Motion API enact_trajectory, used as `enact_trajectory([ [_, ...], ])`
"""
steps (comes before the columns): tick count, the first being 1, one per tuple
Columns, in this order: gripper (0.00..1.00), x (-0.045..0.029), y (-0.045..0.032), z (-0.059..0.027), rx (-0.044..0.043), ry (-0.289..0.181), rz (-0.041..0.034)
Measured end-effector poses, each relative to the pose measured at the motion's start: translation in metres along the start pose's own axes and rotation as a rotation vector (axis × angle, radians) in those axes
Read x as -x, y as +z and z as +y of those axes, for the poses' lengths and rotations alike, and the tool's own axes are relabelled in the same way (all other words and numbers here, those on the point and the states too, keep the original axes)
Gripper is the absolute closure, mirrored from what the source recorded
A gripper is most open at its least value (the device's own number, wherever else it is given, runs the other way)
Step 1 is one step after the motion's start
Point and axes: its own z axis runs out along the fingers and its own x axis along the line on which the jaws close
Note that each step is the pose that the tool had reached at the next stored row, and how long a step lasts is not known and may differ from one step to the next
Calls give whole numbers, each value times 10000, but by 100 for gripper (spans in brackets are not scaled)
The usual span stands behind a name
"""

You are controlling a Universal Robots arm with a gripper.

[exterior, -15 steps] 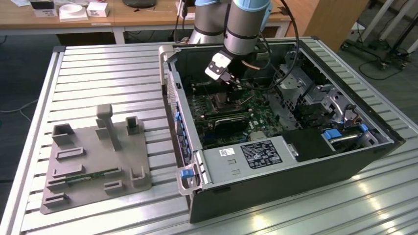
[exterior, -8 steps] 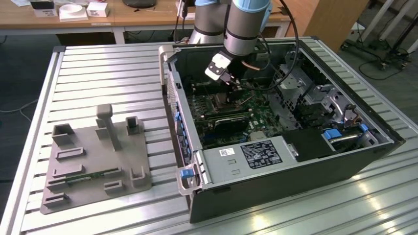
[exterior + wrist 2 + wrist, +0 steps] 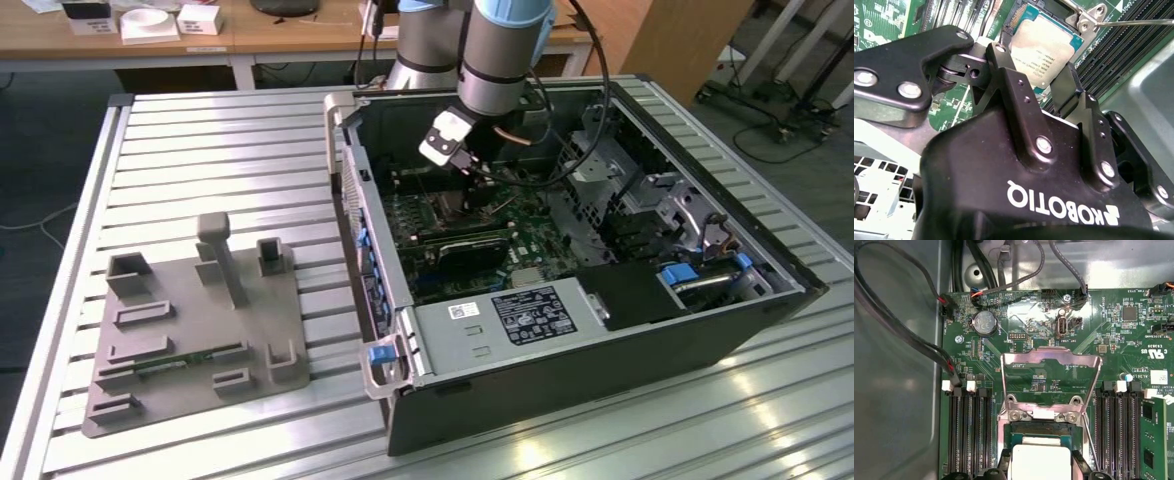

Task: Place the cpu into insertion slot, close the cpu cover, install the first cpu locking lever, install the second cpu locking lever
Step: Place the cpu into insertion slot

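Where the first wrist view adds the raised cpu cover, end effector tight on the cpu.

The arm is showing a smooth grey metal tube and is wearing a light-blue cap at its joint. A black cable is looping alongside it, and a pale boxy block is sitting at the wrist. In the second wrist view the gripper is showing a matt black, rounded housing with white lettering. Black linkage bars are standing out from it, and round silver screws are shining at their pivots.
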Motion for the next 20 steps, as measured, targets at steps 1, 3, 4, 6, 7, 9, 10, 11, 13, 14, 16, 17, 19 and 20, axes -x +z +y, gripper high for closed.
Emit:
enact_trajectory([
  [1, 46, 0, 1, 0, -1, -45, -3],
  [3, 46, 0, 5, 0, -3, -190, -3],
  [4, 46, 0, 7, 0, -5, -266, -3],
  [6, 46, 0, 11, 0, -7, -388, -2],
  [7, 46, 0, 15, 1, -7, -399, -1],
  [9, 46, 1, 23, 0, -8, -385, -2],
  [10, 46, 1, 27, 0, -7, -339, -2],
  [11, 46, 0, 30, 1, -5, -271, -2],
  [13, 46, 1, 33, 4, -4, -159, -5],
  [14, 46, 1, 33, 7, -4, -118, -6],
  [16, 46, 1, 35, 8, -2, -100, -4],
  [17, 46, 1, 35, 8, -2, -100, -4],
  [19, 46, 1, 39, 8, -1, -100, -1],
  [20, 46, 0, 43, 8, 0, -99, -1],
])
